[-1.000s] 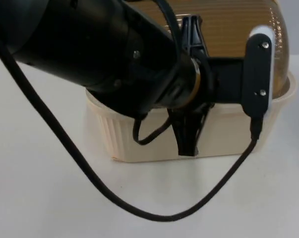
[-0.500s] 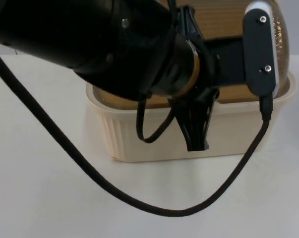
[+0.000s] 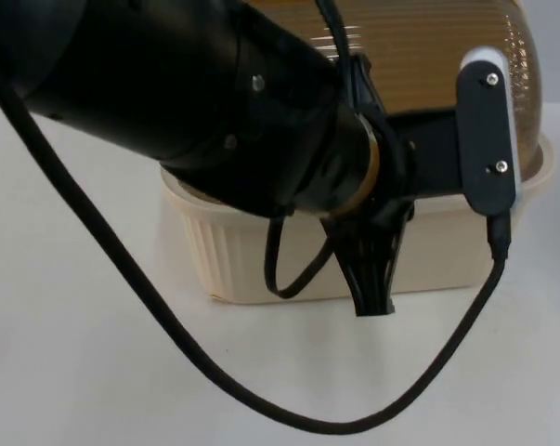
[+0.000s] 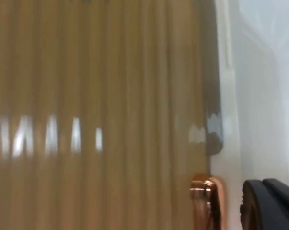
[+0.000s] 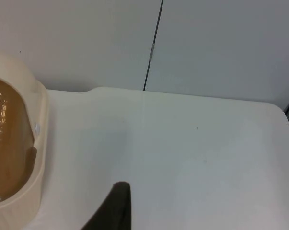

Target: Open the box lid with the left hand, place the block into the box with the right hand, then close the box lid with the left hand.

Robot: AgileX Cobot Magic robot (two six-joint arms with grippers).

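Top view: the left arm fills most of the frame, reaching from about ten o'clock toward the cream box (image 3: 261,260) that sits on the white table (image 3: 75,372). The left end effector (image 3: 372,279) hangs in front of the box's near wall, its black fingers pointing down toward six o'clock, just beside the rim. They look drawn together, though whether they pinch the lid's edge or merely sit against it I cannot tell. The ribbed amber lid (image 3: 428,46) covers the box at twelve o'clock and appears seated on the rim, so the low approach at the front edge makes sense: that is likely where a lip can be caught to lift it.

Left wrist view: the amber lid (image 4: 96,115) is very close, its ribs running lengthwise, with a copper-coloured fitting (image 4: 207,196) near one dark fingertip (image 4: 271,206). That closeness suggests the arm is working the lid, the opening step.

Right wrist view: the right arm waits off to the side, looking across bare table (image 5: 192,158) to the grey partition wall (image 5: 221,43), with the box (image 5: 36,143) beside it. Of the right end effector, one dark fingertip (image 5: 116,206) is visible; its spread cannot be judged. I cannot make out the block.
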